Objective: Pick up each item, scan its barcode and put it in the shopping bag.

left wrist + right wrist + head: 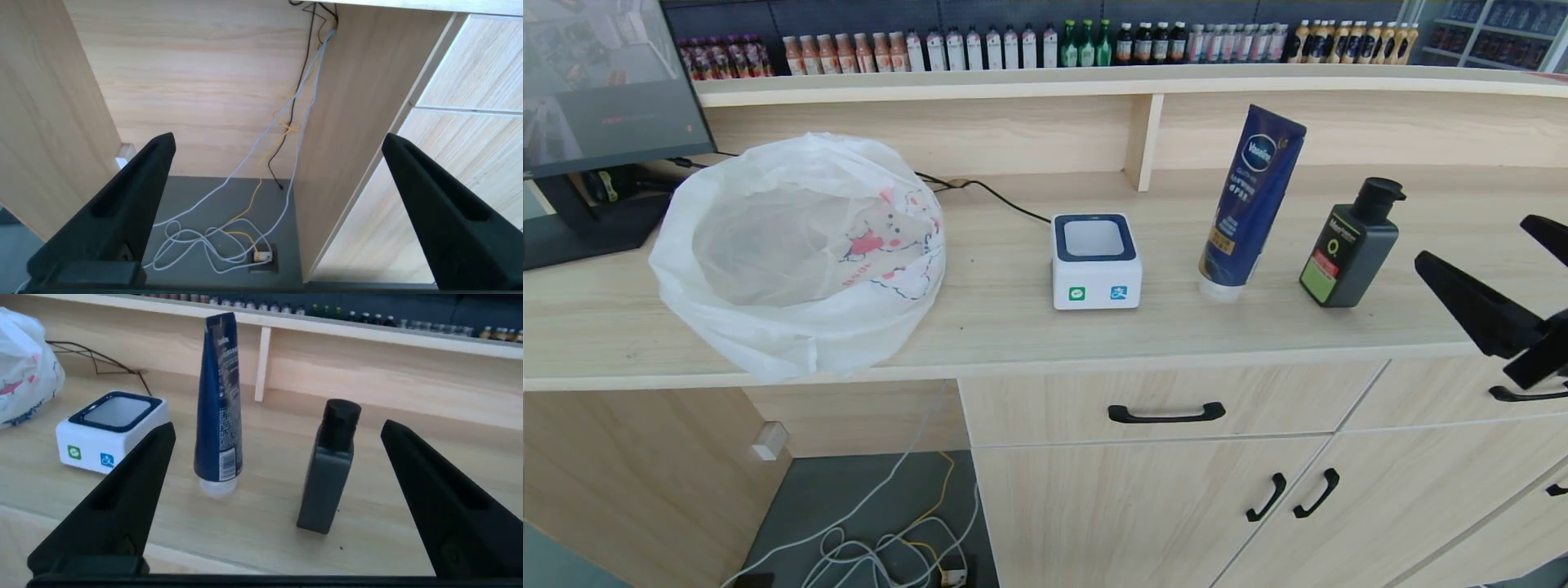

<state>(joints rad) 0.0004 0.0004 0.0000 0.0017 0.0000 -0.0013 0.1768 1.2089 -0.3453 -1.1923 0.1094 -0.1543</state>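
Dark pump bottle (327, 478) stands upright dead ahead of right gripper (278, 433), fingers apart; blue tube (221, 400) just beside; left gripper (278, 147), also apart, hangs below counter (1013, 327), farther off.

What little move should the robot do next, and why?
Probably ease the right gripper forward around the dark pump bottle. The gripper is open and empty. The bottle stands upright on the counter, the item nearest to it, and sits in the gap between its fingers in the right wrist view. The shopping bag looks empty.
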